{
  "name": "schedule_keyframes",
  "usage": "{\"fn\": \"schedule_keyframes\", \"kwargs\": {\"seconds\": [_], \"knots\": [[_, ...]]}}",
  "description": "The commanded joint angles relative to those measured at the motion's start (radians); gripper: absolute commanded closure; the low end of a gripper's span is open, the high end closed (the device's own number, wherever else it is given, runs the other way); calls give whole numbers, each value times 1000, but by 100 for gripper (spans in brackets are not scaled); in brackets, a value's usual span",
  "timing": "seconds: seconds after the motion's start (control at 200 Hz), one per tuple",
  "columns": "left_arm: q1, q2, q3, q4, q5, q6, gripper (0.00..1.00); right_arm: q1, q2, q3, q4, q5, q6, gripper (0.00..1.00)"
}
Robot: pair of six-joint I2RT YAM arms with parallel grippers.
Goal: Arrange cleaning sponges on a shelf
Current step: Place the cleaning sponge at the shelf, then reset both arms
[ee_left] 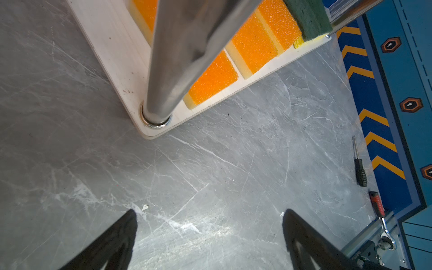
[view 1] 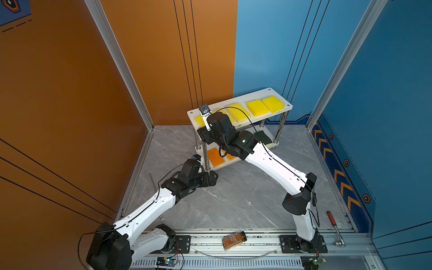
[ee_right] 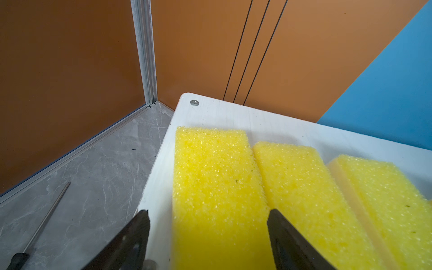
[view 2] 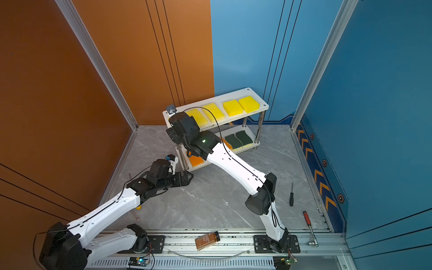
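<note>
**Right gripper open over the leftmost yellow sponge**

The shelf [view 1: 257, 94] stands at the far side of the grey floor [view 1: 233, 198], and all 10 sponges lie on it. 5 yellow sponges [view 1: 257, 107] sit in a row along the top board. On the bottom board, 3 orange sponges [ee_left: 253, 49] take the left part and 2 green-topped sponges [view 2: 233, 139] the right part.

The right gripper [ee_right: 208, 211] reaches over the left end of the top board. Its jaws are parted on either side of the leftmost yellow sponge [ee_right: 217, 175]. One finger stands clear of the sponge, with bare board showing between them. The other sits at the edge where this sponge meets its neighbour. Nothing is clamped.

The left gripper [ee_left: 209, 210] hangs low over the floor, just beside the shelf's near left leg [ee_left: 168, 70]. Its jaws are wide apart and empty.

A brown bottle [view 1: 234, 240] lies on the near rail. A red-handled ratchet [view 1: 332, 221] and a black screwdriver [view 2: 291, 194] lie at the right.
</note>
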Motion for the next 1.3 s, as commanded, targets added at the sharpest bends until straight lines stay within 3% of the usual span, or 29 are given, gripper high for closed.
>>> {"fn": "schedule_keyframes", "kwargs": {"seconds": [0.0,0.205,0.386,0.471,0.726,0.966,1.187,1.297], "knots": [[9,-24,-8,-5,-8,7,2,2,-84,24,-34,-37,17,21],[11,-39,18,-41,-23,32,2,-27,-165,21,-92,-102,31,15],[17,-56,44,-62,-38,55,2,-166,-266,-5,-189,-348,131,12],[22,-57,56,-72,-44,67,2,-263,-342,-94,-182,-430,177,12],[49,-69,93,-101,-102,123,2,-497,-586,-450,-102,-401,111,5],[104,-81,134,-123,-172,195,2,-771,-753,-751,-27,-511,145,0],[158,-95,174,-99,-244,282,2,-896,-870,-1026,109,-597,59,0],[186,-99,176,-61,-282,330,2,-975,-885,-1158,220,-708,94,0]]}}
